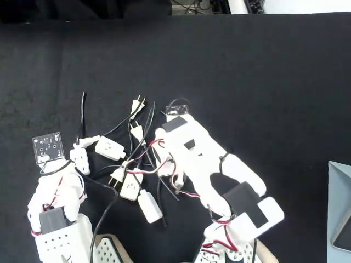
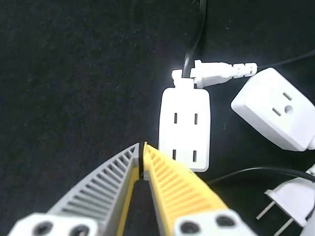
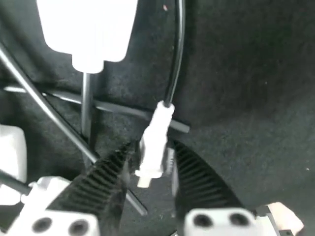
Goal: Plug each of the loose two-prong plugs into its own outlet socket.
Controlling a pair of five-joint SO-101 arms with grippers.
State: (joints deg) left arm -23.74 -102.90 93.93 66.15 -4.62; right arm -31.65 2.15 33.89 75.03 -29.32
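Observation:
My left gripper (image 2: 142, 147) is shut and empty, its tips touching the corner of a white outlet block (image 2: 184, 130) with two pairs of slots. A white plug (image 2: 216, 73) lies at that block's far end. A second outlet (image 2: 275, 115) and a loose two-prong plug (image 2: 290, 201) lie beside it. My right gripper (image 3: 152, 164) holds a small white plug (image 3: 155, 142) on a black cable between its fingers. In the high view the right arm (image 1: 192, 153) covers that spot, and loose plugs (image 1: 138, 104) (image 1: 136, 131) (image 1: 116, 176) lie among the outlets (image 1: 108, 147) (image 1: 131, 187).
Black cables (image 1: 109, 208) tangle across the black cloth between the two arms. Another white outlet body (image 3: 88, 29) lies just beyond the right gripper. A grey box (image 1: 340, 208) stands at the table's right edge.

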